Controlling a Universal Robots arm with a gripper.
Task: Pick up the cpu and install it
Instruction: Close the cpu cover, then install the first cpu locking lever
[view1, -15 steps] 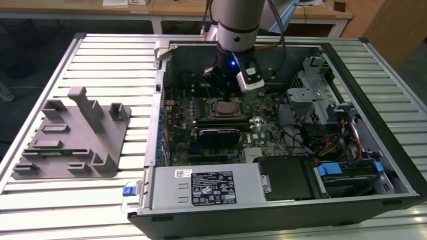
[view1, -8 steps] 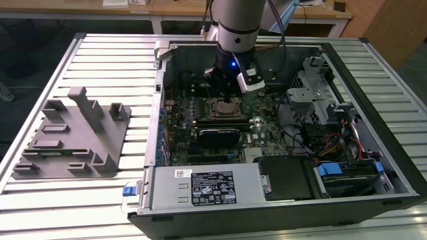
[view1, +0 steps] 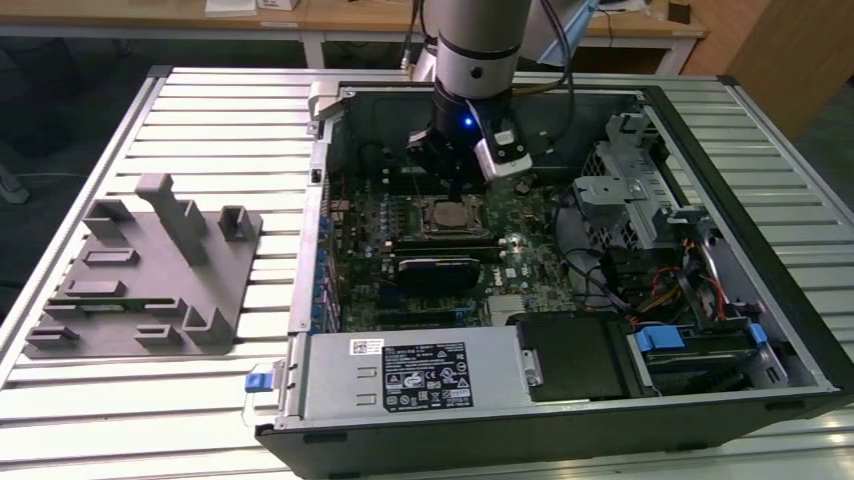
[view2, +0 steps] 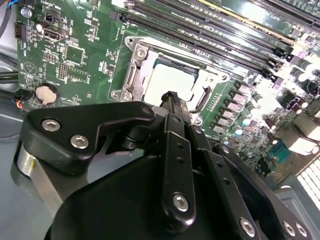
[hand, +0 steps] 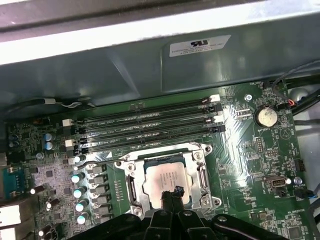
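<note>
Gripper low inside the open case, over the motherboard. My fingertips are drawn together with nothing between them. The cpu lies in the socket frame at mid-board, just beside the memory slots. My tips hang over it; I cannot tell if they touch the lid.

The chip lies flat, metal top up. It is square, so it has no long axis, and its edges run parallel to the frame and slots.

Judgement: it looks seated or nearly so. To do this well, I keep it level with corners matched to the frame, use light pressure only, and never drag sideways across the contacts.
</note>
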